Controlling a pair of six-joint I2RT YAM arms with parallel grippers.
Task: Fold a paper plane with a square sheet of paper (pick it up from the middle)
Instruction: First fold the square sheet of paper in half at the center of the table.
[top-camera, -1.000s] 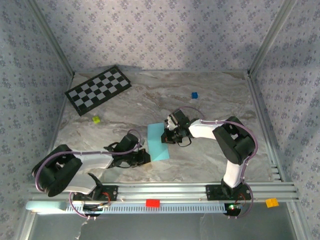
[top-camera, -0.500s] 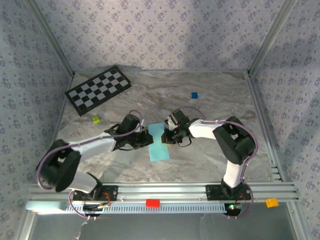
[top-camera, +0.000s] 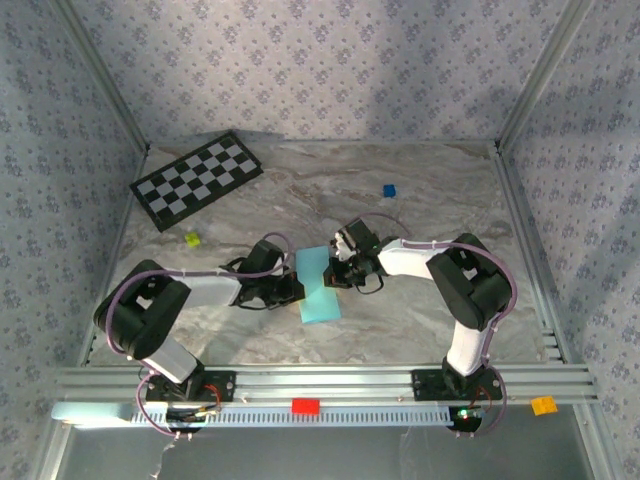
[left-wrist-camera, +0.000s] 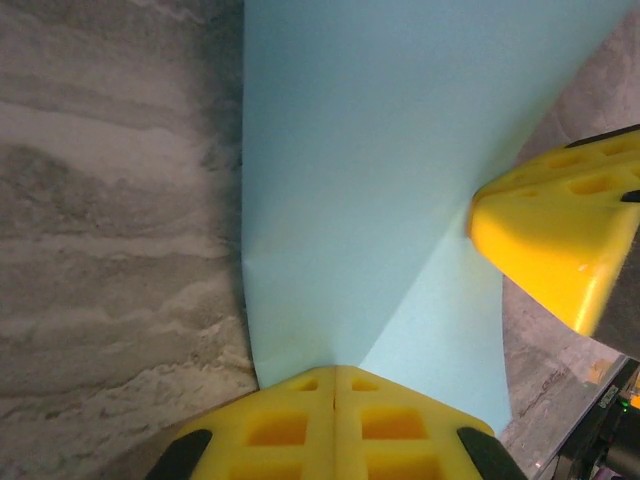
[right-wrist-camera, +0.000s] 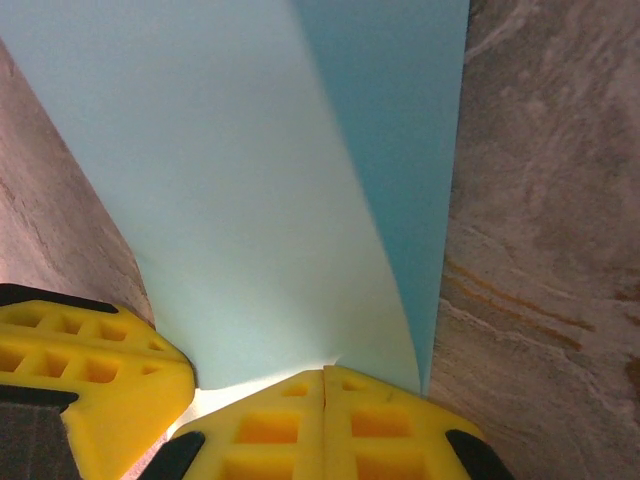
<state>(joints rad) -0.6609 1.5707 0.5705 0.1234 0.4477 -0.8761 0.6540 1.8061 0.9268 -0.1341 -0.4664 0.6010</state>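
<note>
Checkerboard (top-camera: 197, 178), blue cube (top-camera: 389, 190), green cube (top-camera: 192, 239)

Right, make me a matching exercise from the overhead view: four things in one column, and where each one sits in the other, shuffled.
Things:
1. checkerboard
2. dark-blue cube
3. sky-blue paper
4. red block

Places:
a. middle of the table
b. on the front rail, near edge
c. far left corner of the table
d. far side of the table, right of centre

Pairs: 1-c, 2-d, 3-a, 4-b
</note>
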